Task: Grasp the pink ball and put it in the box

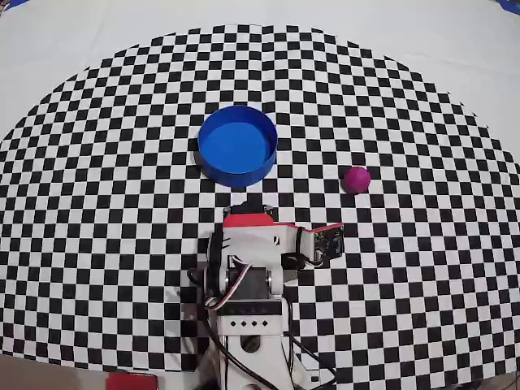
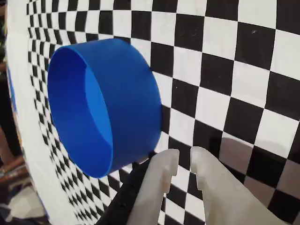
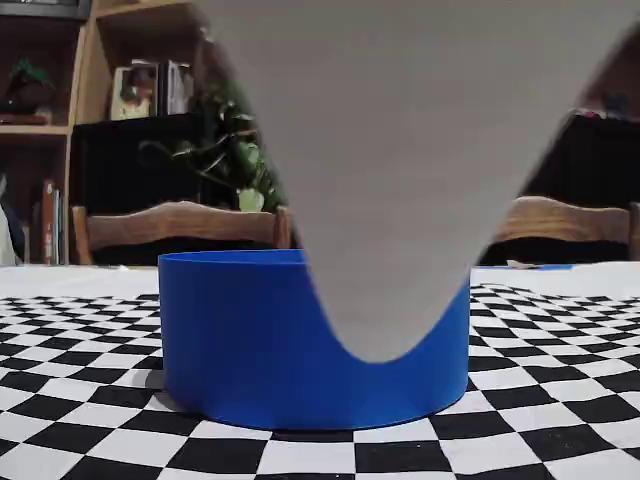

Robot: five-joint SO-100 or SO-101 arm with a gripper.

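The pink ball [image 1: 356,179] lies on the checkered cloth, to the right of the blue box [image 1: 236,146] in the overhead view. The ball does not show in the wrist or fixed views. The box stands upright and empty, and also shows in the wrist view [image 2: 126,103] and the fixed view [image 3: 250,350]. My arm [image 1: 248,244] is folded near the bottom centre, just below the box and left of the ball. My gripper [image 2: 184,157] has white fingers [image 2: 161,173] that stand almost together with nothing between them, close to the box's near wall.
The checkered cloth [image 1: 97,203] covers the table, with plain white cloth [image 1: 455,49] beyond its curved edge. A blurred grey shape [image 3: 400,150] fills the middle of the fixed view in front of the box. Chairs and shelves stand behind the table.
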